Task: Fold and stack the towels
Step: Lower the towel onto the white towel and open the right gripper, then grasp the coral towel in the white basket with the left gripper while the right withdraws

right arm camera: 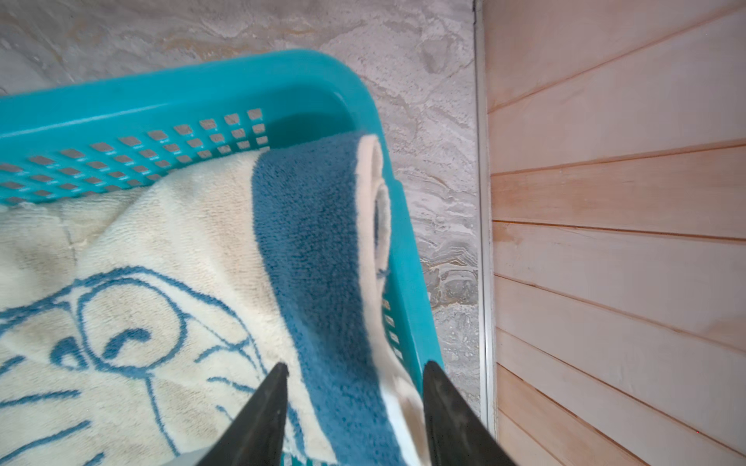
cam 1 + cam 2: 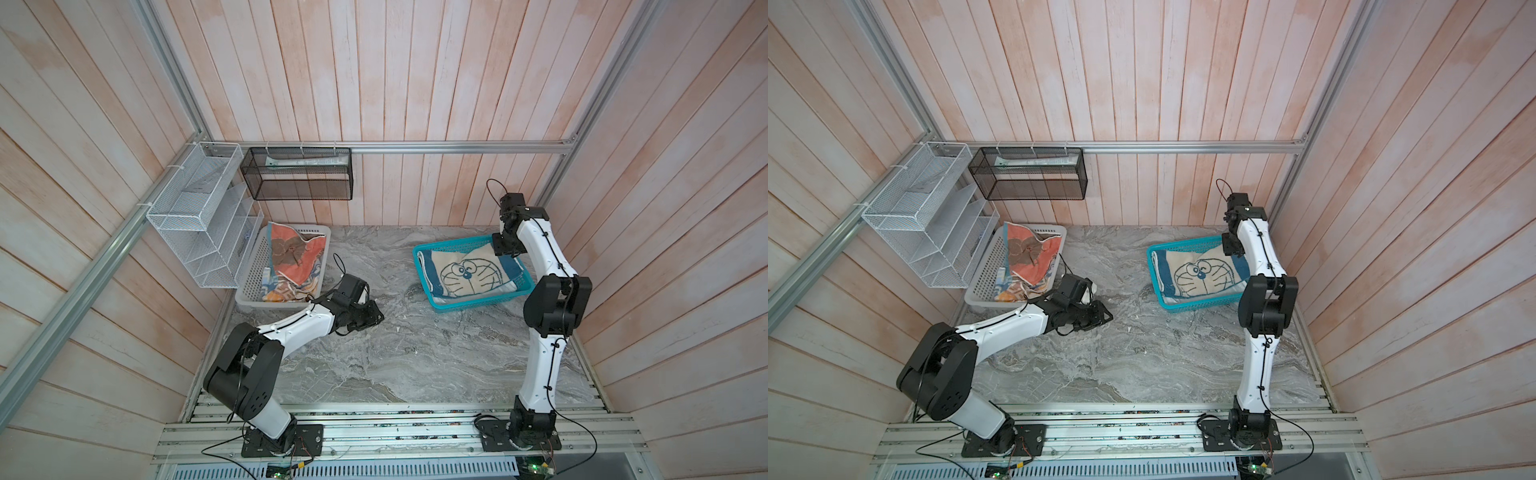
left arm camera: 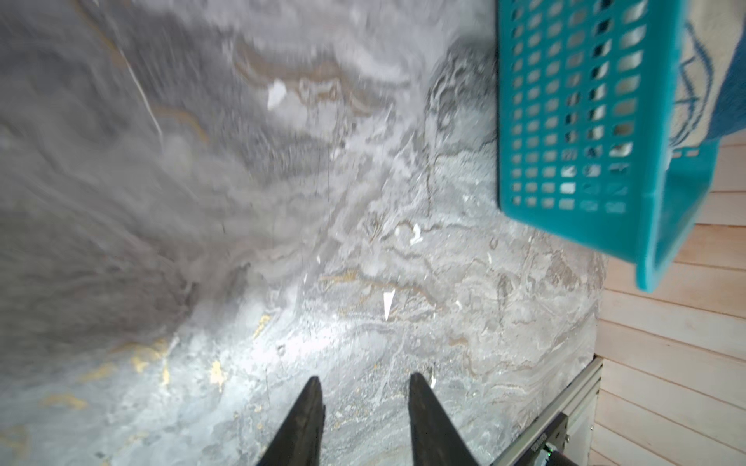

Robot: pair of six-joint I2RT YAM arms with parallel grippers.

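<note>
**doraemon towel in the teal basket, two more waiting**

closest to the lens, the right gripper has its jaws parted on either side of the blue border of the doraemon towel, gripping nothing. that towel lies folded, face up, inside the teal basket at the right rear of the table, with its border riding up against the basket wall. the left gripper hangs low over bare table near the white basket, jaws likewise apart and empty. in that basket the coral towel lies crumpled over the block-lettered towel. a plain white one i cannot make out.

my reading: the doraemon towel is being placed, and at least half the job is left. next, the right arm should lift clear without snagging the border. the left arm should reach into the white basket, pinch the coral towel by an edge and draw it onto the open table for folding.
</note>
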